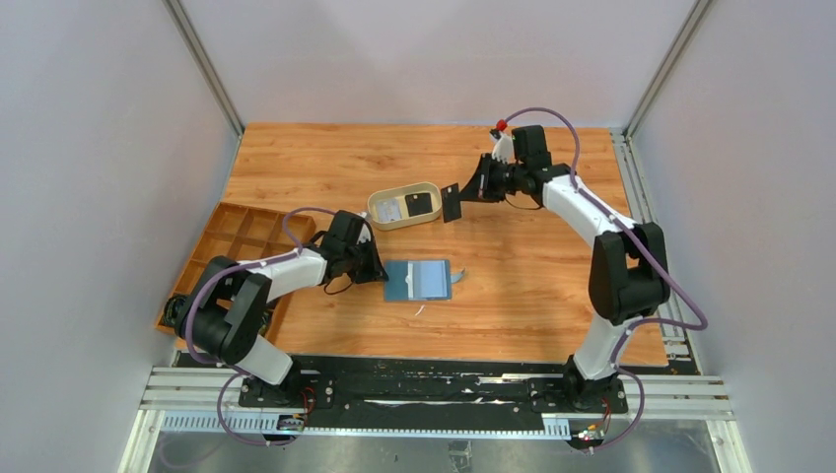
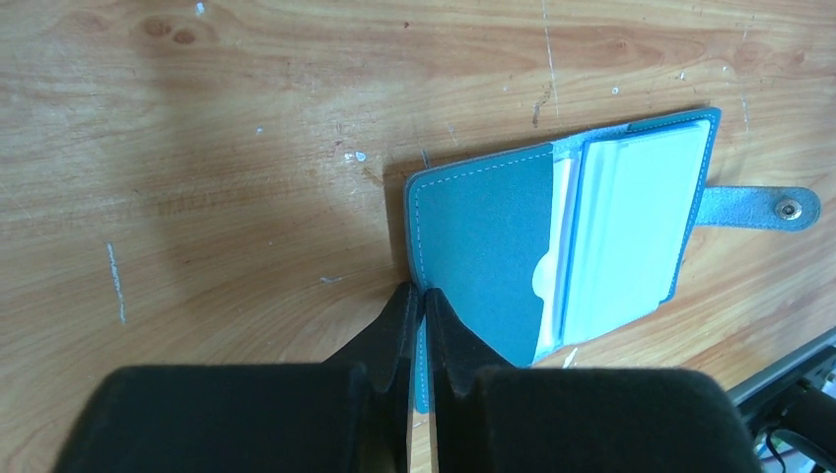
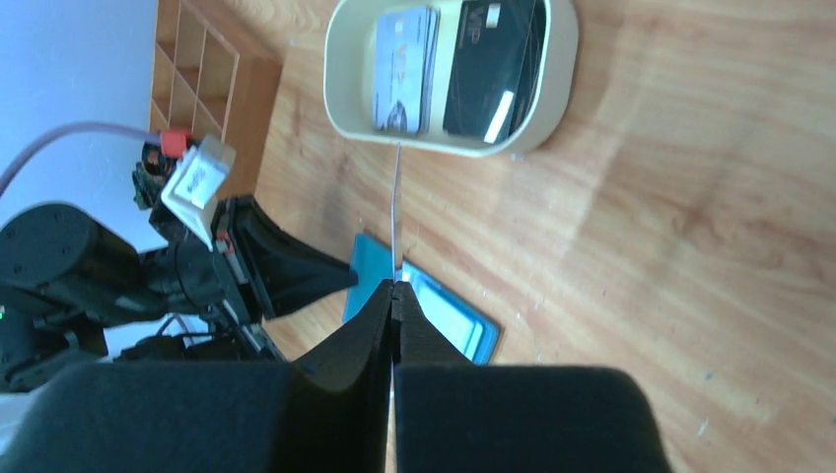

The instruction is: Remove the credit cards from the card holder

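Top view: the card holder (image 1: 419,279) lies open in the middle of the surface (image 1: 532,286). The left claw (image 1: 380,269) is at the holder's 9 o'clock edge, pinched tight on that flap. The beige tray (image 1: 399,225) sits at the holder's 12 o'clock and holds a pale card (image 1: 391,209) and a black card (image 1: 422,204). At the tray's 3 o'clock, the right claw (image 1: 457,195) is clamped on a dark card (image 1: 451,207).

Left wrist: pale plastic sleeves (image 2: 631,236) fill the holder's 3 o'clock side, and the snap tab (image 2: 779,208) sticks out beyond them.

Right wrist: the held card shows edge-on, pointing to 12 o'clock toward the tray.
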